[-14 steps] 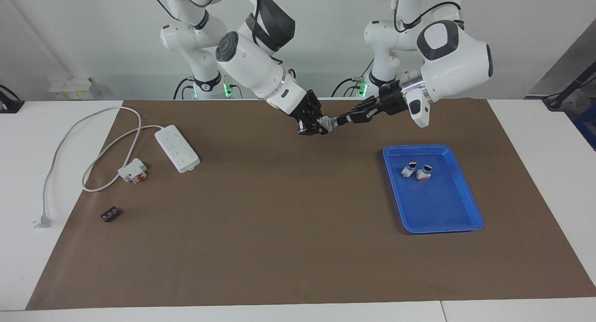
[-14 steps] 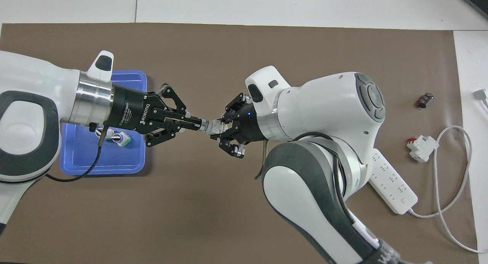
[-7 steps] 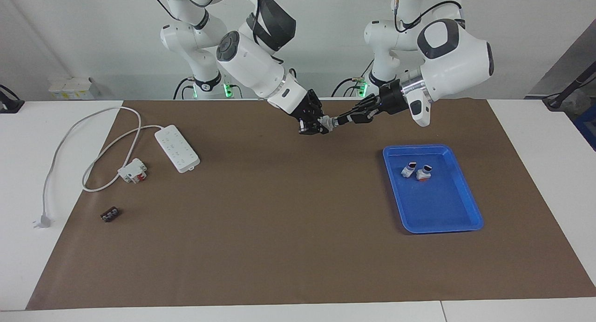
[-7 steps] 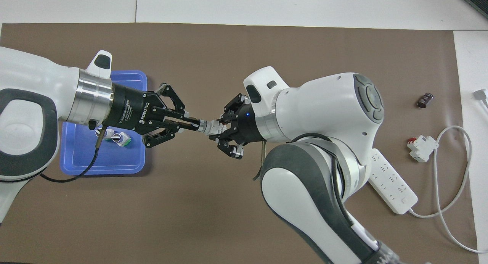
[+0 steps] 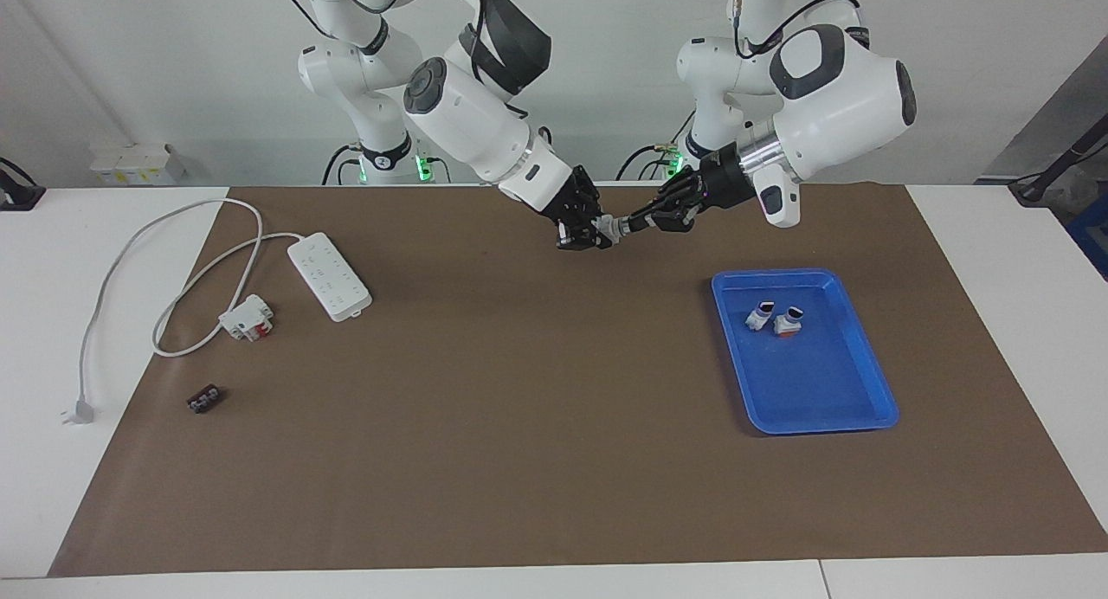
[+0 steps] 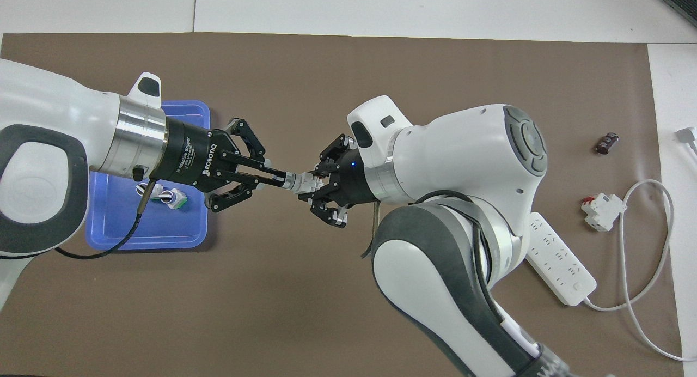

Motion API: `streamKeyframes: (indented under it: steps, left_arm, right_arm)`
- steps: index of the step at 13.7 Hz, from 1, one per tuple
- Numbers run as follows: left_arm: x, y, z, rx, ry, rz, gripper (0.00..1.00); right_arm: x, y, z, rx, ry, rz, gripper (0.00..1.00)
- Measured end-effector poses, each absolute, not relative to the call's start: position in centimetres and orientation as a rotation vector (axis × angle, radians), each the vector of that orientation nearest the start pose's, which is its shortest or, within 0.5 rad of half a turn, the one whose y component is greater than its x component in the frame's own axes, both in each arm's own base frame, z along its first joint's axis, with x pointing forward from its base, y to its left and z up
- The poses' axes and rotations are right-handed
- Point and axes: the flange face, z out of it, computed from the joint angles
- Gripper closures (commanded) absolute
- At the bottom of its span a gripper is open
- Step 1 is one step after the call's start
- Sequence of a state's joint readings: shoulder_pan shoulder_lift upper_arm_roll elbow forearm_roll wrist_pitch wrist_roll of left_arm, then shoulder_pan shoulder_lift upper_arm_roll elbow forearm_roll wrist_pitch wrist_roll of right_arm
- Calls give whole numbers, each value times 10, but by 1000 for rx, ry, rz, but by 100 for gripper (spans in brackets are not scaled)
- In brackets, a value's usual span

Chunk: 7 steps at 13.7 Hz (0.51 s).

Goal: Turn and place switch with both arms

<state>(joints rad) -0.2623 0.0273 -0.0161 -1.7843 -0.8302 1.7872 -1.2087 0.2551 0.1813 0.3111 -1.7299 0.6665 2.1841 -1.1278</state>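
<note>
Two black two-finger grippers, left gripper and right gripper, pinch one small white knob switch mid-air over the brown mat's middle; uneven twisting risks dropping it.

Both arms wear glossy white rounded shells, with dark grey oval caps and bands at the joints. On each, a brushed silver metal ring joins the wrist to a black two-finger gripper of splayed open linkwork: the left gripper carries white "ROBOTIQ" lettering, and the right gripper shows a small blue light on its body. A thin black cable loops from the left wrist. Green lights glow at the bases, perhaps status lamps.
</note>
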Motion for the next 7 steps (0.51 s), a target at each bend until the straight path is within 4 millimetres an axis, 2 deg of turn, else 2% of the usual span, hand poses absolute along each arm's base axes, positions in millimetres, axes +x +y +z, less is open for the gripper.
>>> streamKeyframes:
  steps: [7]
  left_arm:
    - [536, -220, 555, 2003, 1478, -792, 100]
  right_arm:
    - [537, 352, 515, -1969, -1599, -575, 100]
